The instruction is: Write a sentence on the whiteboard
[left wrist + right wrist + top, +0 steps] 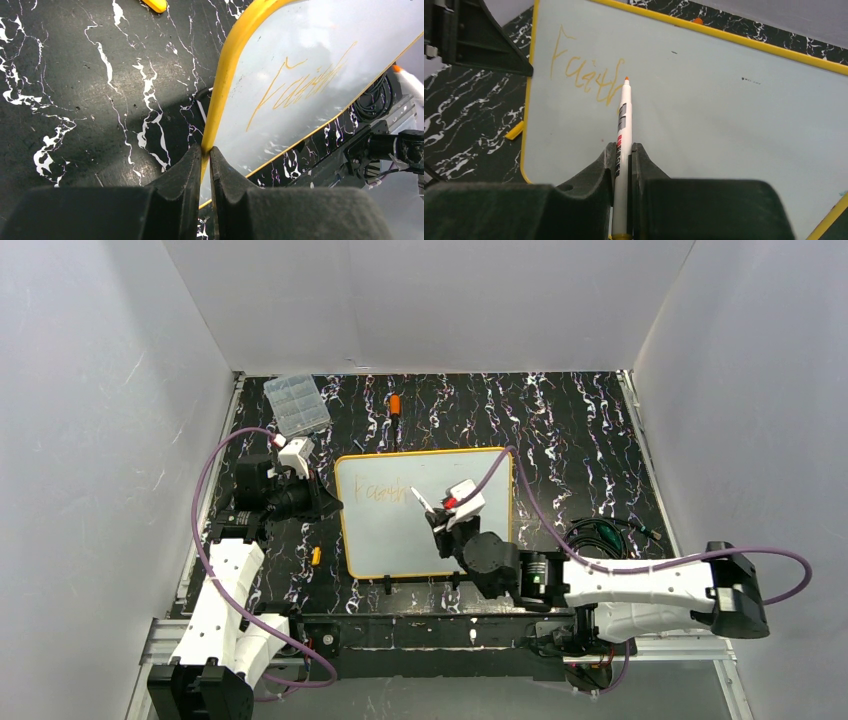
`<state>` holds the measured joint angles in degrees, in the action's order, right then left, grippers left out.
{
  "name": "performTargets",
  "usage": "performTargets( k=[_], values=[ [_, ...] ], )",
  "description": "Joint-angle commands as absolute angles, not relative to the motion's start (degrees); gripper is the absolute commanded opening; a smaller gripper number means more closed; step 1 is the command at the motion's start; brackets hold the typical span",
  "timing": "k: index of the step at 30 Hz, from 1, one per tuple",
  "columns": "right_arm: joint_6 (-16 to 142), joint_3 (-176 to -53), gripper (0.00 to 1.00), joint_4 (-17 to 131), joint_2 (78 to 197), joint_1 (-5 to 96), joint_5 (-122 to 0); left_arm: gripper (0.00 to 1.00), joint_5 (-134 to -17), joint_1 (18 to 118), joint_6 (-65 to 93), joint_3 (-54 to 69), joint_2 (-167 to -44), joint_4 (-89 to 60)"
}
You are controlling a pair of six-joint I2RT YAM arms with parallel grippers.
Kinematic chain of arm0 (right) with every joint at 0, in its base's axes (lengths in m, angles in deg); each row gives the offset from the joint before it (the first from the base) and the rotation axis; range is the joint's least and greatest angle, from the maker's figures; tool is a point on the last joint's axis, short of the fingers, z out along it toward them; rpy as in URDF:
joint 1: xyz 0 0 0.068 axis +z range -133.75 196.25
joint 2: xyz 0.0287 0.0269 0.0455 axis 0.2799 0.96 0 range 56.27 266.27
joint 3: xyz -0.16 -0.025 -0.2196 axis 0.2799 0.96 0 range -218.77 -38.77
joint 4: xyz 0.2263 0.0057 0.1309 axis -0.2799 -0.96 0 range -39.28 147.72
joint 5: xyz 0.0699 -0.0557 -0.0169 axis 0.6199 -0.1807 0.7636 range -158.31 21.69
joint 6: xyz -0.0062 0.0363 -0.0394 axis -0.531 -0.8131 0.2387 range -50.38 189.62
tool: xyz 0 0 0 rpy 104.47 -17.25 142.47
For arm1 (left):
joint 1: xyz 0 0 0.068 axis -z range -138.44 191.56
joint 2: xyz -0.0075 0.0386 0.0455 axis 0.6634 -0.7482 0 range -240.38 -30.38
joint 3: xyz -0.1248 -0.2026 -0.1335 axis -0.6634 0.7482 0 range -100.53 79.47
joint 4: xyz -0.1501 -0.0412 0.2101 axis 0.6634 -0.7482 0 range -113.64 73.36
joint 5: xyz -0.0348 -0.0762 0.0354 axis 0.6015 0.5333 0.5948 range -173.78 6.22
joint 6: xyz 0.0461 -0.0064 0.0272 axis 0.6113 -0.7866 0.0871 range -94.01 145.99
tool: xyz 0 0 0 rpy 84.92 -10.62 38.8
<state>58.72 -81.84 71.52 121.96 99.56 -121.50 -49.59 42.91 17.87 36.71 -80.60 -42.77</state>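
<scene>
The whiteboard stands at a slant mid-table, white with a yellow rim. One orange handwritten word, the start of the sentence, runs along its upper left; the strokes also show in the left wrist view and the right wrist view. My left gripper is shut on the board's left yellow rim. My right gripper is shut on a white marker, whose orange tip sits just right of the word's last letter, over the board. From above, the marker points up-left from the right gripper.
A clear compartment box stands at the back left. An orange-and-black object lies behind the board. A small yellow piece rests left of the board's lower corner. A coiled black cable lies right of the board.
</scene>
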Motion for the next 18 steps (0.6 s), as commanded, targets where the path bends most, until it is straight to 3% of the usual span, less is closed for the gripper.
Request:
performTargets(
  k=[1, 18],
  values=[
    [59.13, -81.02, 0.01, 71.48, 116.98, 99.49, -118.28, 0.09, -50.92, 43.09, 17.99, 35.58, -80.48, -44.4],
    [56.73, -75.62, 0.01, 63.38, 108.05, 99.49, -122.33, 0.08, -51.46, 43.06, 18.05, 35.7, -80.39, -44.3]
  ],
)
